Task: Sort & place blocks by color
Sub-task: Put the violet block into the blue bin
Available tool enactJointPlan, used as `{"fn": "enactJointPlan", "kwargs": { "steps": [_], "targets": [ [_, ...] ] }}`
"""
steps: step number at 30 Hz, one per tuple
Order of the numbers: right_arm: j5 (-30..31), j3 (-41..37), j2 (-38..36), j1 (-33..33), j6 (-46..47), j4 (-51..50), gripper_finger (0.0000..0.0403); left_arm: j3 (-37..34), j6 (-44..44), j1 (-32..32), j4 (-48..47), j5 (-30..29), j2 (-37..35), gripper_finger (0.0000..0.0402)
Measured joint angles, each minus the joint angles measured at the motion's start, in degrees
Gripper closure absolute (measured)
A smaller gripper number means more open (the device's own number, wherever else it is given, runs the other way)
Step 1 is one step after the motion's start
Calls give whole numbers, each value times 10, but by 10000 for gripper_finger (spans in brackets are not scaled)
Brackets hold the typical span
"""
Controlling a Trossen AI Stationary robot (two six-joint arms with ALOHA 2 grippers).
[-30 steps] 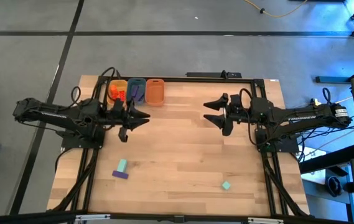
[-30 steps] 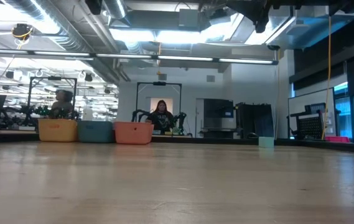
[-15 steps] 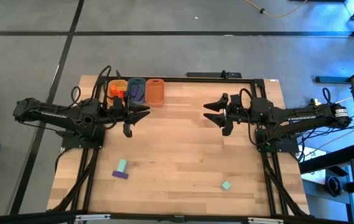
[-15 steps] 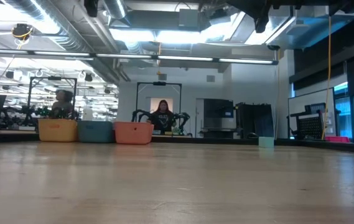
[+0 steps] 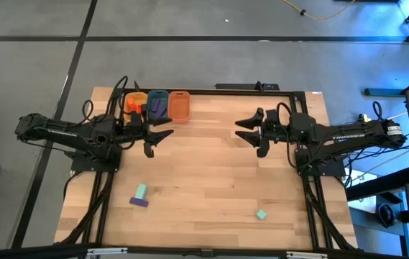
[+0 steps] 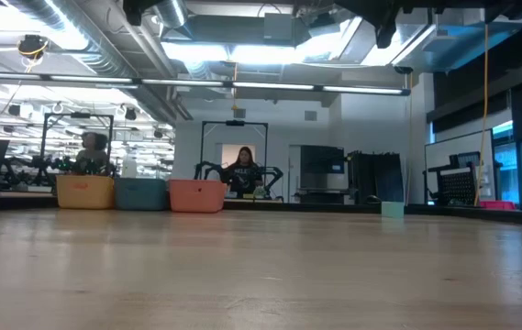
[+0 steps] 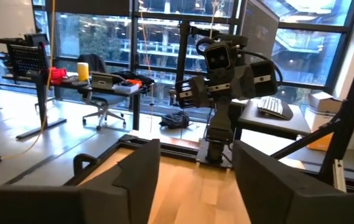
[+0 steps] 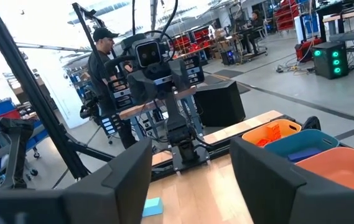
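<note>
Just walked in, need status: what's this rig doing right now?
Sorting blocks by color into three tubs at the table's far edge. The left gripper hovers beside the tubs, fingers apart, holding nothing. The right gripper waits mid-table, fingers apart, empty. Orange-red blocks lie in the yellow tub, purple ones in the blue tub. A teal block, a purple block and another teal block remain on the table.

From above I see the wooden table (image 5: pixel 211 173) evenly lit, with blue glare at one floor corner. At table height, ceiling lights (image 6: pixel 242 55) glare and the near tabletop blurs. Daylit windows (image 7: pixel 164 37) backlight my left wrist view.
</note>
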Motion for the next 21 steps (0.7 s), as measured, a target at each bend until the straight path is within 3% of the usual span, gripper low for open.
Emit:
{"fn": "enactJointPlan", "kwargs": {
  "steps": [3,8,12,15,21],
  "targets": [
    [-1,0,0,4,-10,0,239,0,0,0,0,0,0,194],
    [-8,0,0,5,-19,0,376,0,0,0,0,0,0,191],
    [-11,0,0,5,-26,-5,392,18,-14,0,-34,-7,2,190],
    [-11,0,0,5,-28,-7,399,90,-19,-10,-164,4,20,185],
    [-11,0,0,5,-32,-9,400,286,-22,-82,-543,70,116,181]
  ]
}}
